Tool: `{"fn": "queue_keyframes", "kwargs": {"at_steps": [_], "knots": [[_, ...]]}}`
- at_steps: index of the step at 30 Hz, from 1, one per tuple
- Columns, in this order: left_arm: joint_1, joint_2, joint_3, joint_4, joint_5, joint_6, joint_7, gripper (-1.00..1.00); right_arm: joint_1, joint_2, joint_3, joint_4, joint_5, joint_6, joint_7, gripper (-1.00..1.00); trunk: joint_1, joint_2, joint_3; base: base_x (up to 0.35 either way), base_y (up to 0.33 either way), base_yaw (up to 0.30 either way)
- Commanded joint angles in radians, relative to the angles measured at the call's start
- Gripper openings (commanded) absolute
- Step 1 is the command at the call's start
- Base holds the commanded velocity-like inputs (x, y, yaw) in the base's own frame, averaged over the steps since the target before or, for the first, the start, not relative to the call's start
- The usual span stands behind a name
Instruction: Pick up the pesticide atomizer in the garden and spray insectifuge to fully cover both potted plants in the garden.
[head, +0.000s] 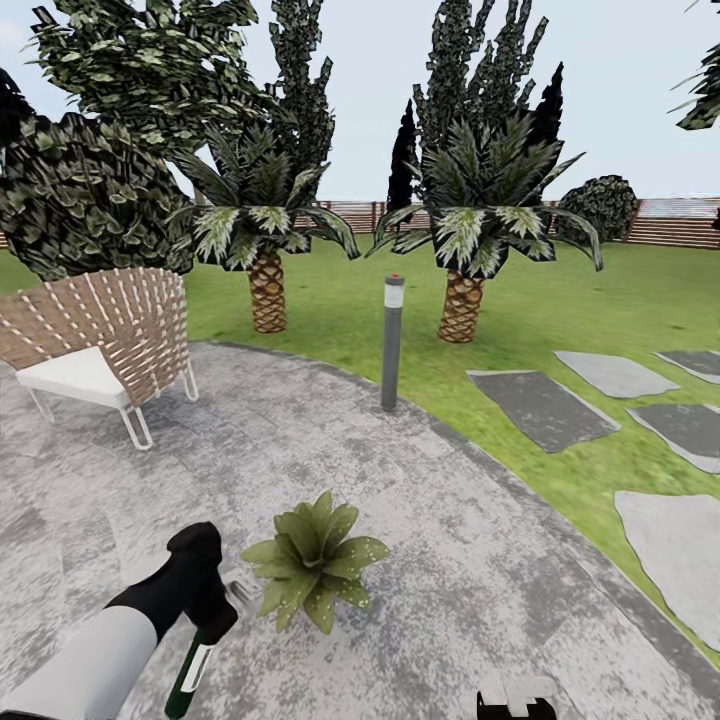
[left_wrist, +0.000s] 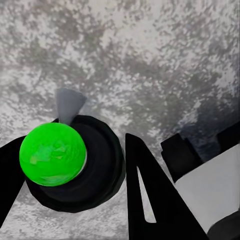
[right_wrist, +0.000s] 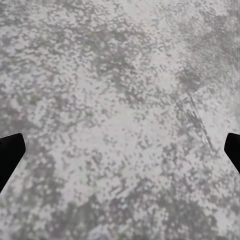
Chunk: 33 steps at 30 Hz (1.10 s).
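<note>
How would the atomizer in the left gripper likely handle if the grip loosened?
The pesticide atomizer looks rigid and slim, so it would probably slide rather than bend. Its round body would likely roll on the stone patio. The left gripper holds it near the trigger head.

A wicker chair (head: 105, 340), bollard lamp (head: 392, 342) and two palms (head: 265, 235).

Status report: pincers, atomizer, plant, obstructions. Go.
Left pincer shut on atomizer, beside potted plant. Right pincer open over patio. No obstruction between.
</note>
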Motion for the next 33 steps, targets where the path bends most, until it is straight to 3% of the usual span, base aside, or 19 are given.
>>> {"fn": "queue_keyframes", "kwargs": {"at_steps": [1,4,12,26,33], "knots": [[0.000,0.000,0.006,0.000,-0.007,0.005,-0.001,-1.00,0.000,0.000,0.009,0.000,-0.009,-0.003,-0.002,1.00,0.000,0.000,-0.001,-0.005,0.013,-0.001],[0.000,-0.001,0.027,0.003,-0.007,0.003,0.033,-1.00,0.000,0.000,0.009,0.000,-0.009,-0.003,-0.002,1.00,0.000,0.000,-0.001,-0.115,0.200,0.000],[0.001,-0.008,0.031,0.011,-0.003,0.002,0.039,-1.00,0.000,0.000,0.009,0.000,-0.010,-0.003,-0.002,1.00,0.000,0.000,-0.001,0.003,0.310,-0.049],[0.019,-0.011,0.032,-0.002,-0.003,0.001,0.040,-1.00,0.000,0.000,0.009,0.000,-0.010,-0.003,-0.001,1.00,0.000,0.000,-0.001,0.019,0.078,-0.258],[0.020,-0.011,0.035,-0.004,-0.004,0.002,0.040,-1.00,0.000,0.000,0.009,0.000,-0.010,-0.003,-0.001,1.00,0.000,0.000,-0.001,-0.208,0.208,-0.263]]}}
